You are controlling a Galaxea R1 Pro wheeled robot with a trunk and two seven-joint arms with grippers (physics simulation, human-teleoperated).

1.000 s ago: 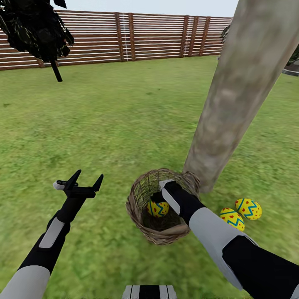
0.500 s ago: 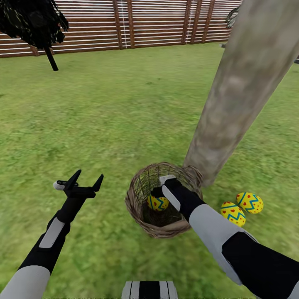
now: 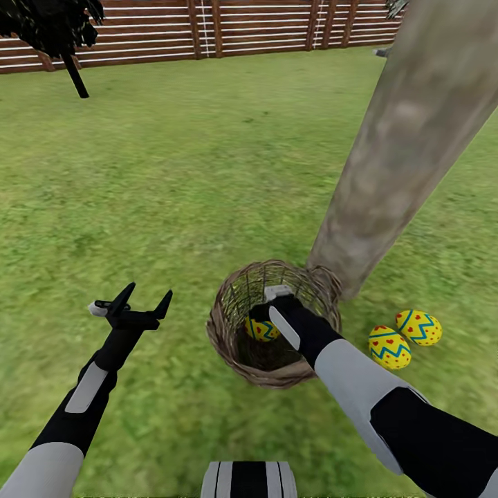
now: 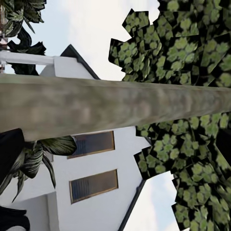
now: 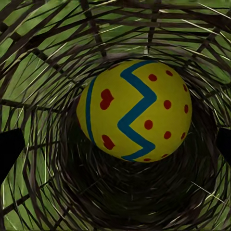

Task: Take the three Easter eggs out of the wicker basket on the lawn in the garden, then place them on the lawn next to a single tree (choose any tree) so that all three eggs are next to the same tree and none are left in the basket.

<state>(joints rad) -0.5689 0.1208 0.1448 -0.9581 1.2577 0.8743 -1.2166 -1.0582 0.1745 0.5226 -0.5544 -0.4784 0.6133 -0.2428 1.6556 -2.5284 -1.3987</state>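
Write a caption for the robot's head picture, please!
Right gripper reaches into the wicker basket for the last egg; two eggs lie by the tree.

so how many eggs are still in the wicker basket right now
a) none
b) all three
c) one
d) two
c) one egg lies inside the wicker basket with the right gripper reaching in over it, while the other two eggs lie on the lawn beside the tree trunk.

Even, bright daylight, soft contact shadows; the wicker basket [image 3: 228,346] interior is dim, the lawn [image 3: 173,180] slightly blurred nearby.
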